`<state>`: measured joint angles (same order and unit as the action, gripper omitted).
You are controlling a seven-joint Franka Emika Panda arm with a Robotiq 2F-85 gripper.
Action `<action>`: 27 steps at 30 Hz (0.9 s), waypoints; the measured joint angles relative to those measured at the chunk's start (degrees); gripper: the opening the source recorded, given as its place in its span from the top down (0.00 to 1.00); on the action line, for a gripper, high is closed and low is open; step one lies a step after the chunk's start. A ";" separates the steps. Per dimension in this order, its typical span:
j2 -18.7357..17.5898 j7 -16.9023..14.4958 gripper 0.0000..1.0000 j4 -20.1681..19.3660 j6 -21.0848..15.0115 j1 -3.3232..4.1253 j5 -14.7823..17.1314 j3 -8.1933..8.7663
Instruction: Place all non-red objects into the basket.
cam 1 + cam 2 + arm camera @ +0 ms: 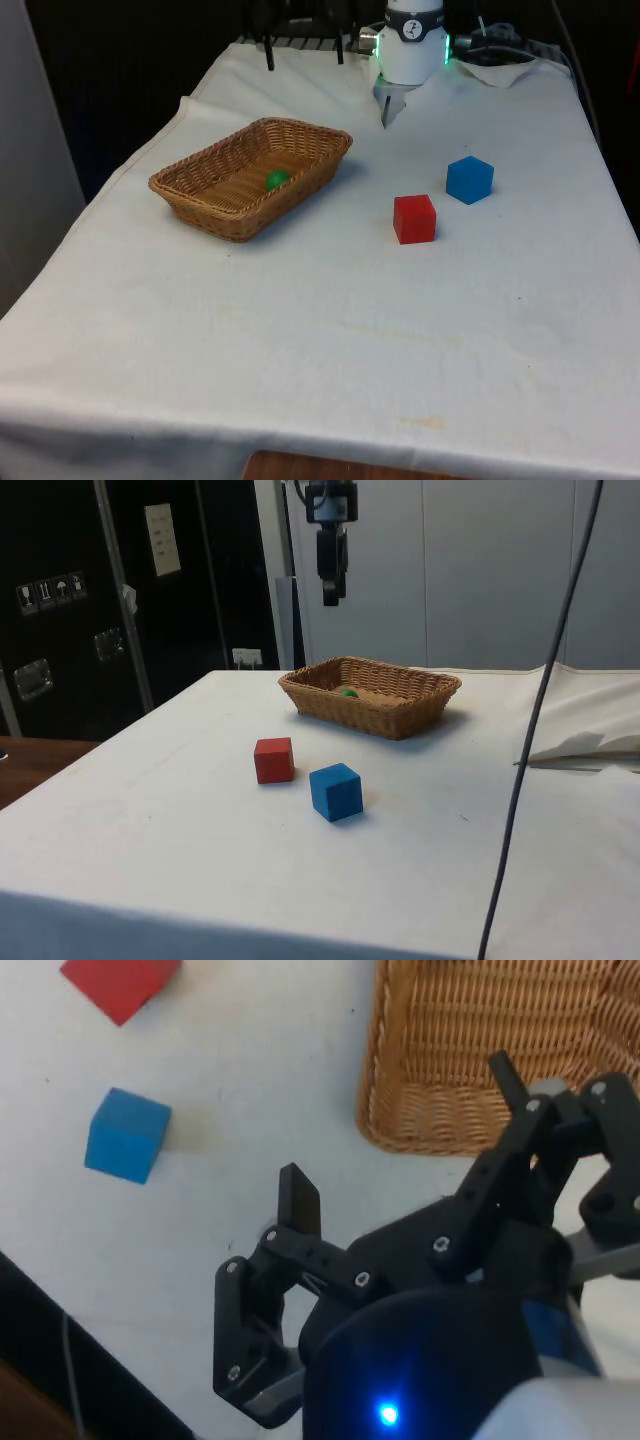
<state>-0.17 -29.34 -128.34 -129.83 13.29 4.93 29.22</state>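
Red cube (414, 218) nearest — tool (400, 1140) spread

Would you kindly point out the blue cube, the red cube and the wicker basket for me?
Blue cube (469, 179): front view, on its front face.
Red cube (414, 219): front view, on its front face.
Woven wicker basket (200, 205): front view, on its near outer wall.

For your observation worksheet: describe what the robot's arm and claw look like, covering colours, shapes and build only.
The arm is white and rounded, with a black band. The claw is black, with two flat, narrow fingers on jointed linkage bars pinned with small silver screws.
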 measured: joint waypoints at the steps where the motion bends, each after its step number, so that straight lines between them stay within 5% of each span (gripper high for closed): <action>1: 0.97 0.74 0.00 -0.34 0.46 0.00 -0.69 -0.63; 27: 7.96 7.51 0.00 -3.61 2.75 0.17 -3.15 -9.68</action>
<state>7.79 -21.83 -131.95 -127.08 13.46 1.78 19.54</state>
